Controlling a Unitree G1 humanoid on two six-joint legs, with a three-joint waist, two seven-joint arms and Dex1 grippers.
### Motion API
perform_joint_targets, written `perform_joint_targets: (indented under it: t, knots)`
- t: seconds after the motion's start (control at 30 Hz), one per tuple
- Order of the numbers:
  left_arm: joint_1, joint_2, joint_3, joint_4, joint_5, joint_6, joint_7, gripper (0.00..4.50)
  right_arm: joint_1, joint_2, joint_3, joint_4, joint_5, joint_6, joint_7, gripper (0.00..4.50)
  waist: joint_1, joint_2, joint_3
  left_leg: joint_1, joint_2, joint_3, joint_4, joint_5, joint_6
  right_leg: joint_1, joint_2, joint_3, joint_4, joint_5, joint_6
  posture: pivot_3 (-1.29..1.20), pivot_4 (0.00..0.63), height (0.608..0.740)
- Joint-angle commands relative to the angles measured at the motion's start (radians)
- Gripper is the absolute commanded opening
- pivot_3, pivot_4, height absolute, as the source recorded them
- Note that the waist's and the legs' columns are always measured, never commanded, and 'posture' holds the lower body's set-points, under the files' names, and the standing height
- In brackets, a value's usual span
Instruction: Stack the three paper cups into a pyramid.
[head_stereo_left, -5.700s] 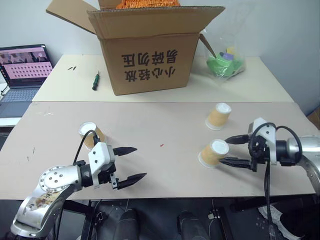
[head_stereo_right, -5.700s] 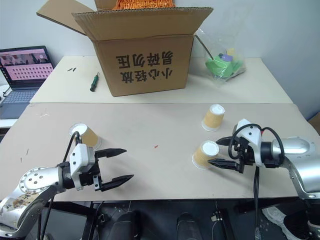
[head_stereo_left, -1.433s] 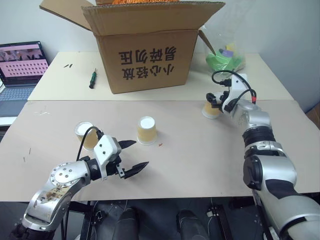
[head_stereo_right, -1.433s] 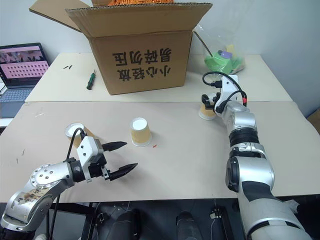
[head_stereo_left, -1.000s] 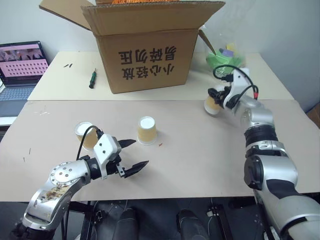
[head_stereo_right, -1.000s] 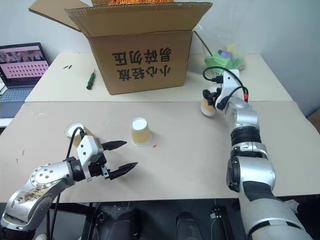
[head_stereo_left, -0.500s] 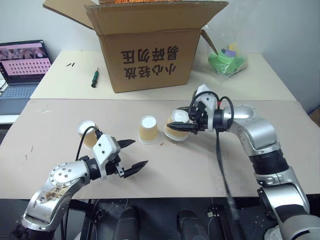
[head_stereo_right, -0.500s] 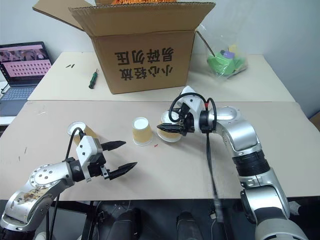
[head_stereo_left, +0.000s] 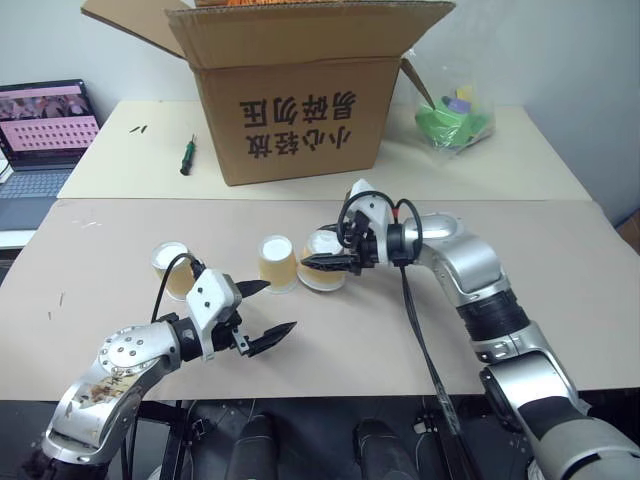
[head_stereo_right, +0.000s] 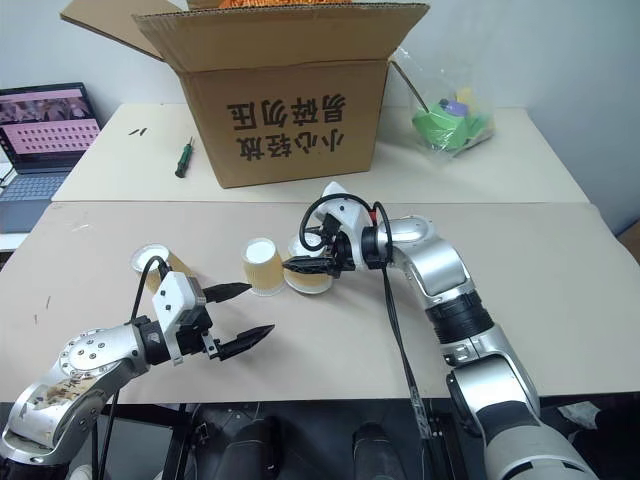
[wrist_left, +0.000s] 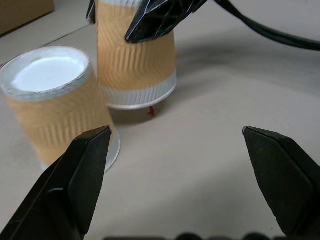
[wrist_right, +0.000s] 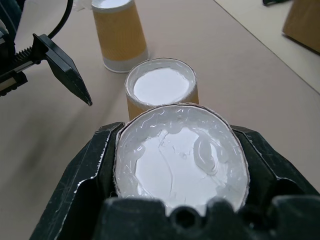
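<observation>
so the right hand is clamped on one paper cup, base up, black fingers squeezing it from both sides. it holds that cup right next to a second cup standing upside down near the middle of the table. from the left wrist view the held cup's rim looks like it's down at the table surface, with a tiny red mark just in front of it, but can't really tell if it's fully resting. the two cups are just beside each other, maybe touching, hard to say.

third cup sits off toward the robot's left, well apart from the pair, also upside down with its white base showing.

the left hand hangs low over the near part of the table with its two fingers spread wide, holding nothing. it sits between the lone cup and the pair, pointing toward the pair.

behind it all is a second, lighter table with a big open cardboard box, a screwdriver to its left, and a clear bag with green stuff to its right. a laptop is open at the far left edge.
</observation>
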Motion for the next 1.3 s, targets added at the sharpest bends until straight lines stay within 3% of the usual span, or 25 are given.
perform_joint_targets:
  t: [0.03,0.3,0.33,0.43,0.5,0.67,0.87,1.07,1.2,1.3]
  knots:
    - [0.001,-0.003,0.023,-0.046,-0.013,0.002,0.009,4.50,-0.028,0.013,-0.001,0.002,-0.008,-0.031,0.013,2.79,0.000,0.000,0.000,0.000,0.000,0.000,0.000,0.000,0.000,0.000,0.000,0.000,0.000,0.000,0.000,0.00,0.150,0.700]
    - [-0.003,-0.006,0.017,-0.052,-0.016,0.010,0.019,4.50,-0.040,0.032,0.003,0.104,-0.061,-0.085,0.003,2.79,-0.001,0.000,0.000,0.000,0.000,0.000,0.000,0.000,0.000,0.000,0.000,0.000,0.000,0.000,0.000,0.00,0.150,0.700]
    - [-0.005,-0.005,0.016,-0.050,-0.016,0.010,0.019,4.50,-0.043,0.034,0.002,0.121,-0.068,-0.093,0.000,3.71,-0.001,0.000,0.000,0.000,0.000,0.000,0.000,0.000,0.000,0.000,0.000,0.000,0.000,0.000,0.000,0.00,0.150,0.700]
    - [-0.010,-0.003,0.013,-0.048,-0.018,0.011,0.022,4.50,-0.049,0.040,-0.003,0.145,-0.085,-0.114,-0.008,4.46,-0.003,0.000,0.000,0.000,0.000,0.000,0.000,0.000,0.000,0.000,0.000,0.000,0.000,0.000,0.000,0.00,0.150,0.700]
    - [-0.012,-0.004,0.012,-0.047,-0.018,0.012,0.024,4.50,-0.052,0.042,-0.009,0.143,-0.089,-0.126,-0.013,4.46,-0.004,0.000,0.000,0.000,0.000,0.000,0.000,0.000,0.000,0.000,0.000,0.000,0.000,0.000,0.000,0.00,0.150,0.700]
    - [0.036,-0.005,0.032,-0.073,-0.021,0.012,0.042,4.50,-0.024,-0.062,-0.126,-0.136,0.069,0.037,0.055,4.46,-0.001,0.000,0.000,-0.001,0.000,0.000,0.000,0.000,0.000,-0.002,0.000,0.000,0.000,0.000,0.000,0.00,0.150,0.700]
    - [0.125,-0.026,0.079,-0.136,-0.028,0.020,0.100,4.50,-0.056,-0.237,-0.338,-0.432,0.423,0.348,0.120,4.46,0.016,0.000,0.000,-0.001,0.000,0.000,-0.001,0.000,0.000,-0.001,-0.001,-0.001,0.000,0.000,0.000,0.00,0.150,0.700]
    - [0.300,-0.194,0.128,-0.214,0.099,-0.015,0.338,4.50,-0.021,-0.317,-0.266,-0.532,0.358,0.337,0.038,4.46,0.001,-0.002,-0.001,0.001,0.000,0.000,0.000,0.000,0.000,0.001,-0.001,0.000,0.000,0.000,-0.001,0.00,0.150,0.700]
    - [0.513,-0.381,0.109,-0.173,0.309,-0.190,0.535,4.50,0.033,-0.333,-0.222,-0.537,0.289,0.285,-0.008,4.46,-0.006,-0.004,-0.002,0.001,0.000,0.000,0.002,0.000,0.000,0.002,-0.001,0.001,-0.001,0.000,-0.001,0.00,0.150,0.700]
    - [0.575,-0.464,0.090,-0.098,0.414,-0.315,0.604,4.50,0.043,-0.331,-0.224,-0.525,0.278,0.273,-0.030,4.46,-0.004,-0.004,-0.002,0.001,-0.002,0.001,0.002,0.000,0.000,0.001,-0.003,0.002,-0.001,0.000,-0.001,0.00,0.150,0.700]
